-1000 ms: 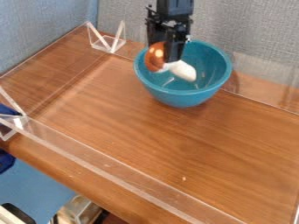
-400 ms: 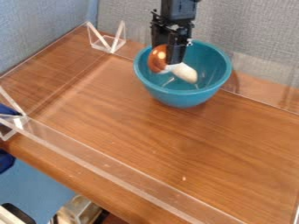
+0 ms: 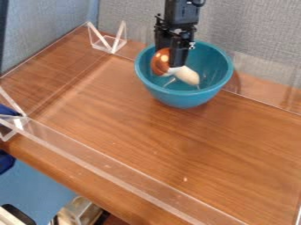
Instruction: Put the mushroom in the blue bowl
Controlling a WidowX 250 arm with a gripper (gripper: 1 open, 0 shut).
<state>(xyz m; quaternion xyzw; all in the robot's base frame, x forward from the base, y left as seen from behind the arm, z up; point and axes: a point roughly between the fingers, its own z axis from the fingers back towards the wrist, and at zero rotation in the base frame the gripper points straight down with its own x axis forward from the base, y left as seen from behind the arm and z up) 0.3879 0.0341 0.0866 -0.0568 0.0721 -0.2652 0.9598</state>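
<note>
The blue bowl (image 3: 202, 91) stands at the back of the wooden table, right of centre. My gripper (image 3: 172, 58) points down from above into the bowl's left half. It is shut on the mushroom (image 3: 161, 61), whose orange-brown cap sits between the dark fingers. The cream stem (image 3: 184, 76) sticks out down and to the right, inside the bowl and just above its floor. I cannot tell whether the stem touches the bowl.
A low clear acrylic wall (image 3: 70, 141) rims the wooden tabletop (image 3: 141, 123). A clear triangular bracket (image 3: 109, 39) stands at the back left corner. Another bracket with a blue piece (image 3: 10, 116) sits at the left edge.
The gripper with the mushroom has shifted slightly right, sinking a little deeper into the bowl. Its grip looks unchanged.
</note>
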